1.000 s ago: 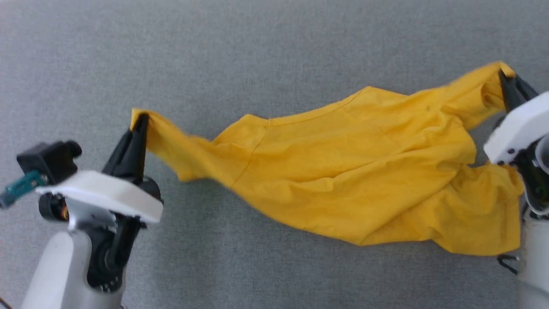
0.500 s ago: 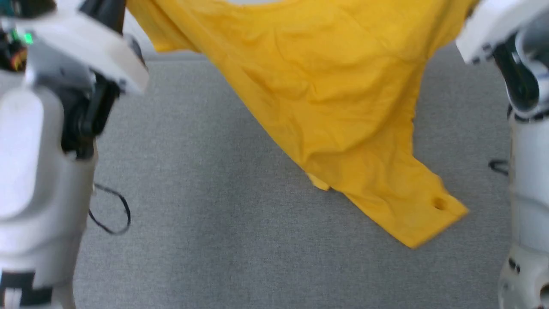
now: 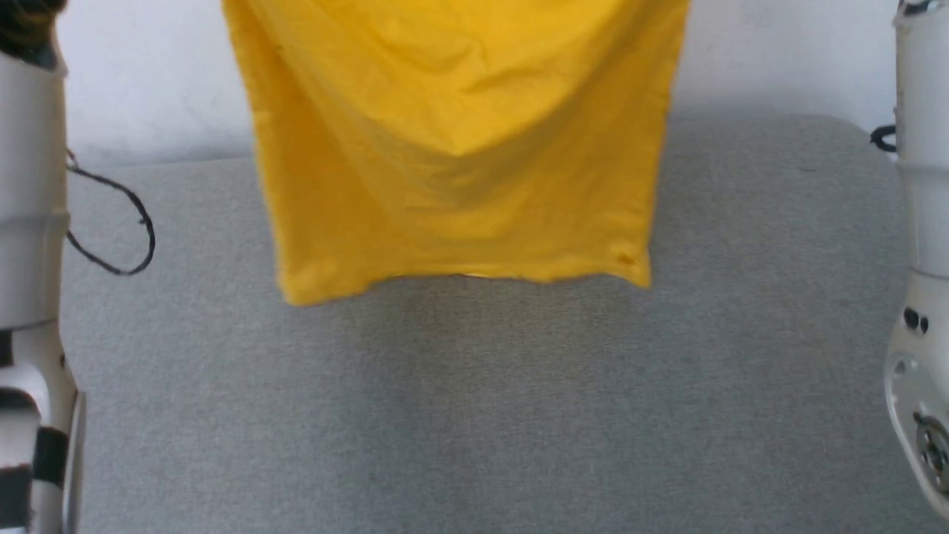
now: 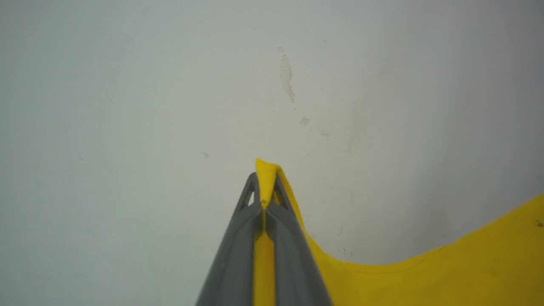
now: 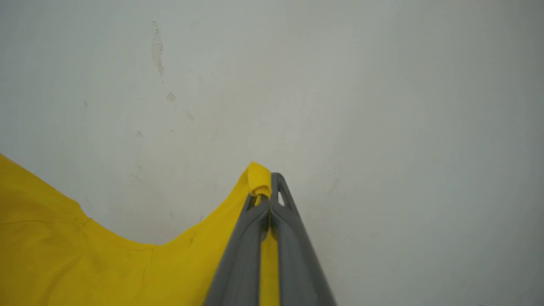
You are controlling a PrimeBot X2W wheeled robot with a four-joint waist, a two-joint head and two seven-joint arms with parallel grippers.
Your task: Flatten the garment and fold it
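The garment [image 3: 460,148] is a bright yellow T-shirt hanging in the air in the head view, its plain side toward me and its lower hem just above the grey surface. In the left wrist view my left gripper [image 4: 264,183] is shut on a pinched corner of the garment [image 4: 425,276], which sags away to the right. My right gripper [image 5: 267,183] in the right wrist view is likewise shut on another corner, the garment [image 5: 85,259] drooping to the left. Both grippers point at a pale wall.
A grey fabric-covered surface [image 3: 474,415] lies below the shirt, ending at a white wall [image 3: 148,89] behind. My pale left forearm [image 3: 30,259] and right forearm [image 3: 919,222] rise at the head view's edges, with a loose black cable [image 3: 118,222] by the left one.
Both arms have lifted the shirt off the grey surface, from lying stretched and crumpled to hanging straight down. The head view has tilted up, bringing the wall into sight.
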